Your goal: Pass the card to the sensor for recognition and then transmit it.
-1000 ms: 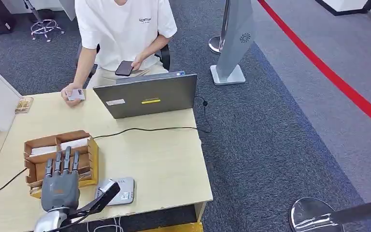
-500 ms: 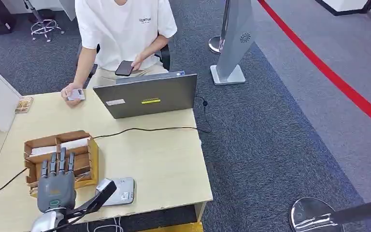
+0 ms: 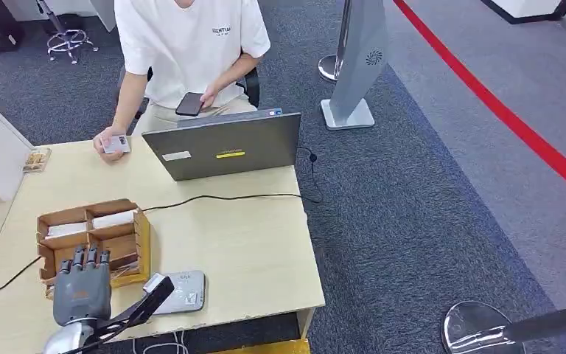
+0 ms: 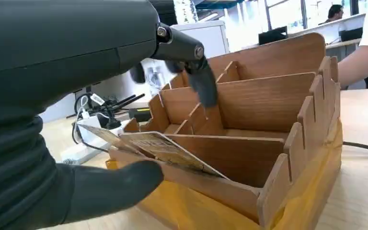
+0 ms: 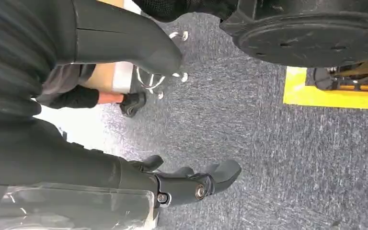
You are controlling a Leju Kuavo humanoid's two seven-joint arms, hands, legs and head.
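Several compartments divide the wooden box on the desk; pale cards lie in its far ones. The left hand hangs over the near compartment, thumb and fingers apart around a tilted card resting on the box's edge. The right hand hangs over carpet, fingers loosely curled, holding nothing. The grey sensor sits just beside the box.

Legible markings, located relative to the laptop:

- T-shirt of the person seated behind the laptop: one line of small dark print on the chest; letters too small to read.
- Laptop lid: a white label and a yellow label; print not legible.
- Card: printed pattern, blurred.

No text can be read.
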